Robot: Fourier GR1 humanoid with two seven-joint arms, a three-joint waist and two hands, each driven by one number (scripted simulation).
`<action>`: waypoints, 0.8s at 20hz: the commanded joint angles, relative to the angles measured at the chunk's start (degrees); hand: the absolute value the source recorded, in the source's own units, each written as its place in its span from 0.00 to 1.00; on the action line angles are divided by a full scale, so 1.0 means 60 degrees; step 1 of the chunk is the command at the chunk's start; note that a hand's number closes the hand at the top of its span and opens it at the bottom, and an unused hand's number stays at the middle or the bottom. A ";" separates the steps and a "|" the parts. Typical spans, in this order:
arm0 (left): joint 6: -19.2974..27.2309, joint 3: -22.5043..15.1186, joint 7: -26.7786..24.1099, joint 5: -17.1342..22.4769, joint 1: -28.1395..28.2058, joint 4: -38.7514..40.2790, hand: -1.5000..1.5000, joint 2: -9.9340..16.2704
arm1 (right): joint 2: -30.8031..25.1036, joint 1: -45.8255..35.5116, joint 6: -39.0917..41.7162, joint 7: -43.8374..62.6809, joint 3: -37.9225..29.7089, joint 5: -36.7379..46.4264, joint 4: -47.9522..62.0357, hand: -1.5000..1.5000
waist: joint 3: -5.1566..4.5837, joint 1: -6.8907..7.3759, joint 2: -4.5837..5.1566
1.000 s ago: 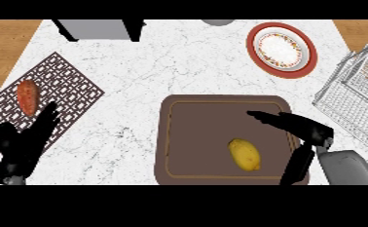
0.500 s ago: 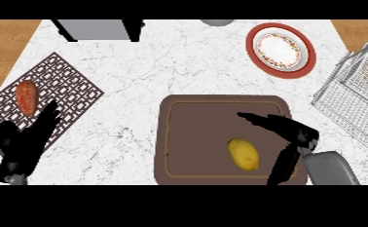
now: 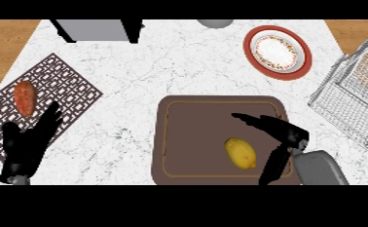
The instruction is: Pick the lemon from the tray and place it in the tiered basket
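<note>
While the lemon point(image 3: 241, 153) lies in the brown tray point(image 3: 194, 123), toward its lower right, the right hand point(image 3: 284, 136) hovers just beside it on the right, fingers point(image 3: 248, 120) spread and released, grasping nothing; thumb points down along the tray's right rim. Wire basket point(image 3: 345, 99) sits at the desk's point(image 3: 179, 70) right edge, nothing visible in it. Red-rimmed plate point(image 3: 277, 51) upper right. Left hand point(image 3: 28, 145) rests open at lower left, beside the patterned mat point(image 3: 61, 87) carrying a sweet potato point(image 3: 25, 98).
</note>
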 commanded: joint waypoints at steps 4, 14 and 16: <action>-0.0169 -0.0019 0.0082 -0.0067 -0.0084 0.0069 0.50 0.0031 | 0.0562 0.0496 0.0022 -0.0266 0.0667 0.0274 0.0392 0.00 | 0.0189 0.0076 0.0188; -0.0084 0.0183 -0.0080 -0.0168 -0.0151 0.0175 0.50 -0.0150 | 0.0624 0.0385 -0.1091 -0.1834 0.0015 0.0397 0.0249 1.00 | 0.0188 0.0065 0.0188; -0.0391 0.0500 -0.0283 -0.0005 -0.0131 0.0446 0.50 0.0134 | 0.0597 0.0964 -0.1335 -0.1942 -0.0045 0.0414 -0.0239 1.00 | 0.0186 0.0033 0.0181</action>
